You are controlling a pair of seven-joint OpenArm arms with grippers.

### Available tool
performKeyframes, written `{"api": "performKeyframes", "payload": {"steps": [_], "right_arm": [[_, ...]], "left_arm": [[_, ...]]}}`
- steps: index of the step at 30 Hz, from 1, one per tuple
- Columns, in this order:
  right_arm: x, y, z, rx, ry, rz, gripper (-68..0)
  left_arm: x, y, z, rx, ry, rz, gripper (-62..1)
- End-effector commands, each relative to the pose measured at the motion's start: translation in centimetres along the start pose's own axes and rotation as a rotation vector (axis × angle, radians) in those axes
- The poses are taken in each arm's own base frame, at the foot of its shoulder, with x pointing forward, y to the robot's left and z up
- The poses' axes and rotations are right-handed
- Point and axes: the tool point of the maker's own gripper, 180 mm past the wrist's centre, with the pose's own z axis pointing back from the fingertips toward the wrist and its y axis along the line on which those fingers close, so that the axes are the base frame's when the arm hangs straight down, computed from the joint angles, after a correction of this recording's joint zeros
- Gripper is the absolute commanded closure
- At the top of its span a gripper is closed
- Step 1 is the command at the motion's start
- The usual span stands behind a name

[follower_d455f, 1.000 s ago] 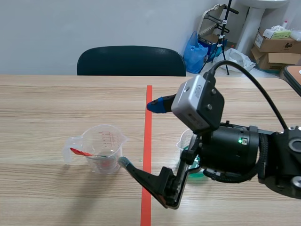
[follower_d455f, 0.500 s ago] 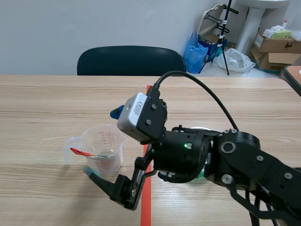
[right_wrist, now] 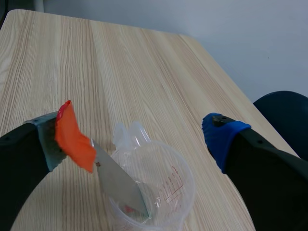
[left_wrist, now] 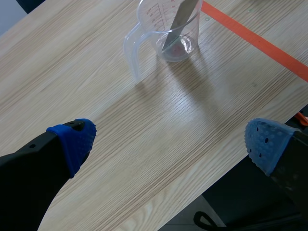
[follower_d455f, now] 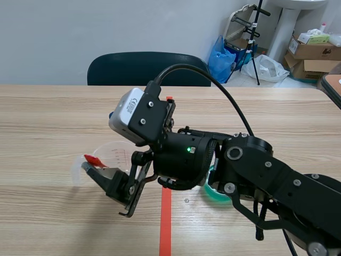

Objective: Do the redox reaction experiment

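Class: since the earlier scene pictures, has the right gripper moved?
Yes. The right gripper has gone left, from the tape line over to the measuring cup.

Both gape: left end effector (left_wrist: pixel 169 143), right end effector (right_wrist: pixel 137 137).

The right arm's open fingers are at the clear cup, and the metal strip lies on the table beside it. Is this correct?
No: the metal strip leans inside the clear cup, as the right wrist view shows. The rest is correct.
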Motion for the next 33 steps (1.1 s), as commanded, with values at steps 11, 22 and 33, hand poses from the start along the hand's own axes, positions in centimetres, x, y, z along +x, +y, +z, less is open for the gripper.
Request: {"api": "performKeyframes", "payload": {"steps": [11,22,33], "right_arm": [[0.9,-0.8,0.1,-0.011,-0.029,0.013,-14.5],[1.1,-1.0,0.0,-0.015,-0.028,0.013,-0.6],[2.4,-3.7,-0.9,-0.046,0.063,-0.037,-0.6]], "left_arm": [[0.3,0.0,0.1,0.013,-0.012,0.016,-62.3],[0.4,-0.7,0.1,-0.024,-0.018,0.034,-62.3],[1.1,-1.0,0.1,-0.041,-0.055,0.002,-62.3]]}}
